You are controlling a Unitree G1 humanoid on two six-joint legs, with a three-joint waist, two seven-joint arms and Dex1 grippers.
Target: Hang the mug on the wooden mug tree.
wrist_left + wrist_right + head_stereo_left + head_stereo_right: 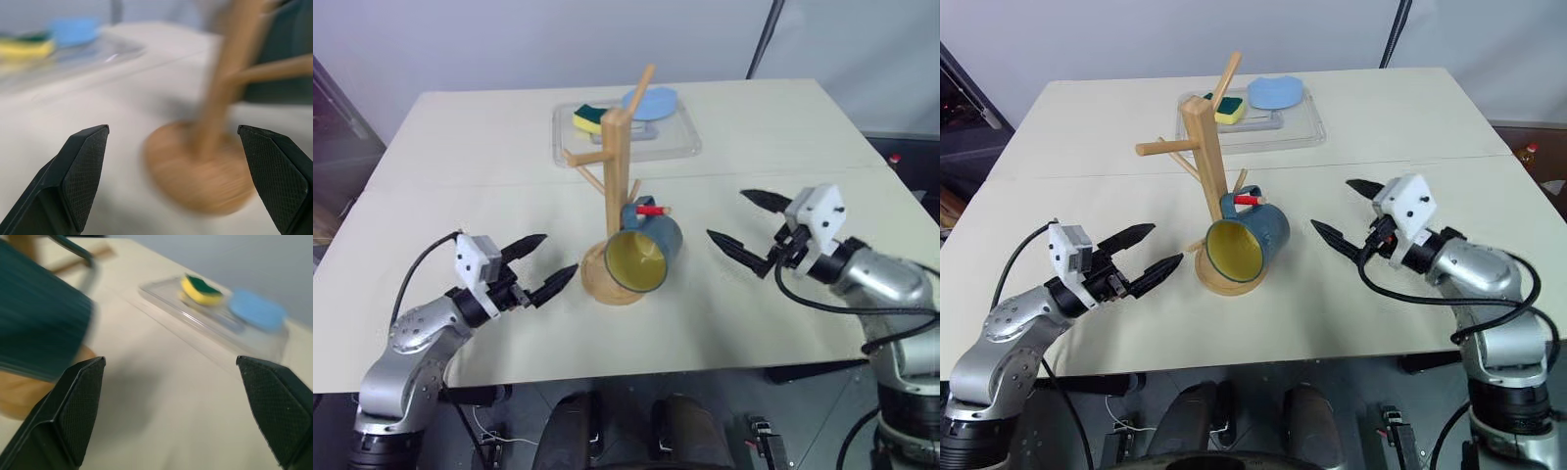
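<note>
Mug (646, 257) already hung by its handle on the red-tipped peg (652, 210) of the wooden mug tree (617, 186), mouth tilted outward over the disc base. Left gripper (540, 264) and right gripper (744, 223) both spread, empty, flanking it. Bare table (460, 196) around; clear tray (680, 137) behind.

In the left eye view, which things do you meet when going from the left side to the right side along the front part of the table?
Left claw → wooden mug tree → mug, hanging on the red-tipped peg → right claw.
</note>
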